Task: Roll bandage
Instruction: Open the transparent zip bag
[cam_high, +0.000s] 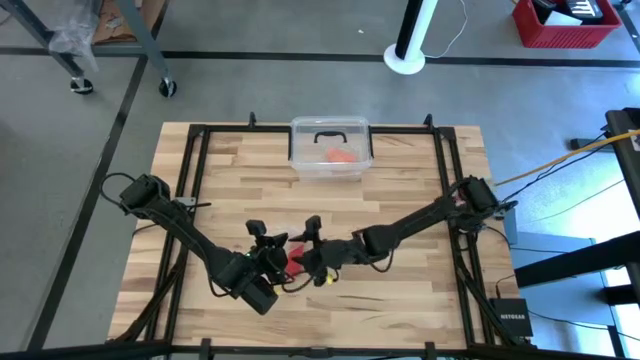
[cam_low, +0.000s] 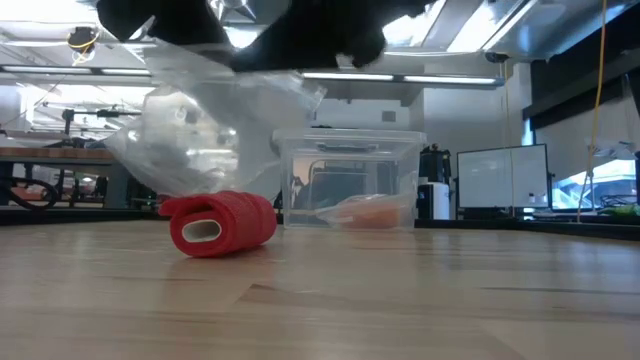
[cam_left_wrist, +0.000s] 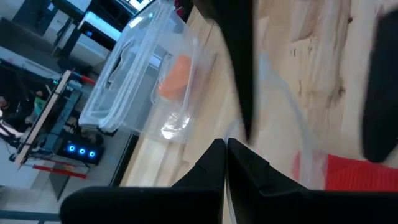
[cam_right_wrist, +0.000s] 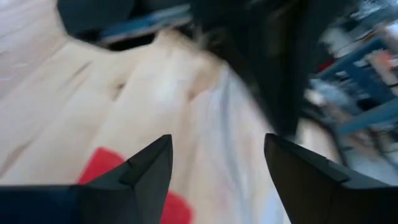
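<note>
The bandage (cam_low: 222, 222) is a small red cloth roll lying on its side on the table, one open end toward the low camera; it also shows in the high view (cam_high: 296, 260). A crinkly clear plastic bag (cam_low: 200, 130) hangs above and behind it. My left gripper (cam_high: 270, 252) is just left of the roll, shut (cam_left_wrist: 225, 155) on the bag. My right gripper (cam_high: 312, 250) is just right of the roll, open (cam_right_wrist: 217, 162) and empty above the bag (cam_right_wrist: 230, 124) and the roll (cam_right_wrist: 102, 165). My left gripper is shut on the clear plastic bag near its top (cam_low: 190, 55); in the wrist view the fingers themselves hide the place of contact. The bag hangs slack below the gripper, its lower part (cam_low: 150, 185) down behind the red roll.
A clear lidded box (cam_high: 330, 148) stands at the table's far middle with an orange-red lump (cam_low: 370, 212) inside. Bare wood lies toward the near edge (cam_low: 400, 300) and to both sides. A black frame (cam_high: 445, 190) runs around the tabletop.
</note>
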